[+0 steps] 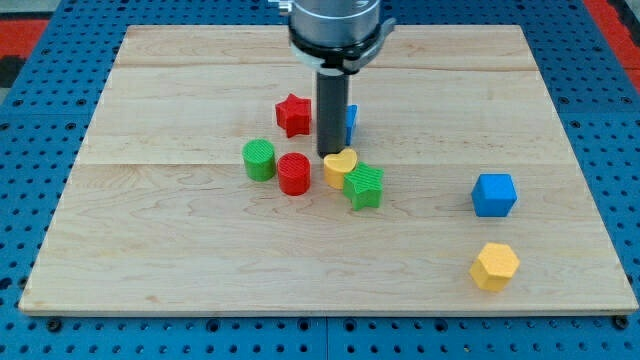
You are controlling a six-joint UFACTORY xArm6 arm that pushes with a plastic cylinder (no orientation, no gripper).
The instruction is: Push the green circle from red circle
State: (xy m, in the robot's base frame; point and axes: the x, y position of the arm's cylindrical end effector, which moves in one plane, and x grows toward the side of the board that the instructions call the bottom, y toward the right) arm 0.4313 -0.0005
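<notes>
The green circle [259,159] stands on the wooden board [200,250], left of centre. The red circle [294,173] sits just to its right and slightly lower, touching or nearly touching it. My tip [329,154] is at the end of the dark rod, right of the red circle and just above the yellow heart [339,167]. The tip is apart from the green circle, with the red circle between them.
A red star [293,115] lies left of the rod. A blue block [350,123] is partly hidden behind the rod. A green star [365,186] touches the yellow heart. A blue cube [494,194] and a yellow hexagon [495,266] sit at the right.
</notes>
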